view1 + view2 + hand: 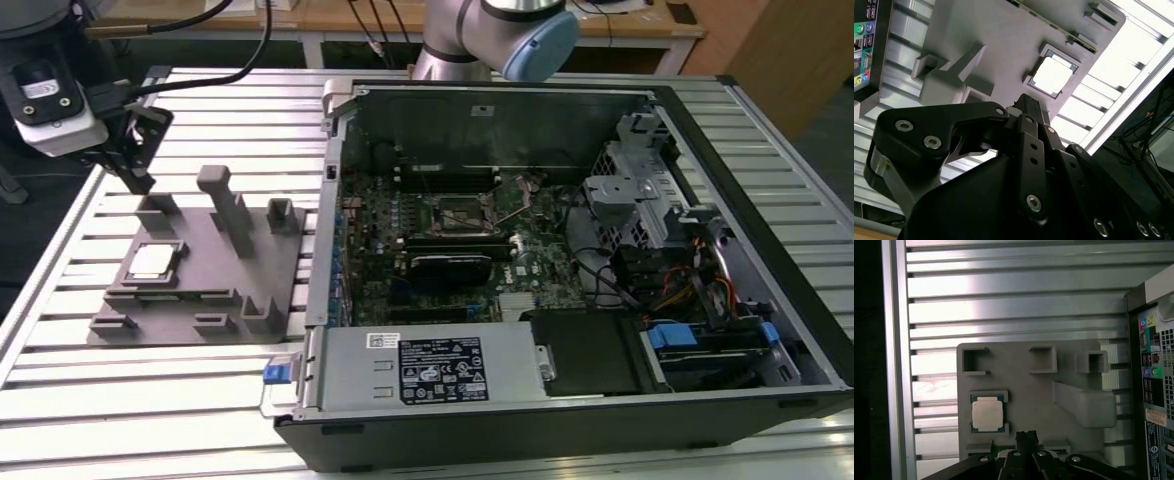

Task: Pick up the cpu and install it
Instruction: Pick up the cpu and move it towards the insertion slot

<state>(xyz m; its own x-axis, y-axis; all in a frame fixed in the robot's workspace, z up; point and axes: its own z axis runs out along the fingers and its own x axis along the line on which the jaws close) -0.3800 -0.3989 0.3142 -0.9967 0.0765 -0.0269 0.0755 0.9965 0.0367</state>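
While the gripper hangs empty above the grey holder, its fingers pressed together, the cpu lies level in its recess.
Lowering with the fingers closed would probably jab the metal top rather than straddle it. An off-centre pinch could tip the cpu against the recess walls or knock the upright posts nearby. The cpu is a small flat square, pale silver with a thin rim, well apart from the socket in the open computer case.
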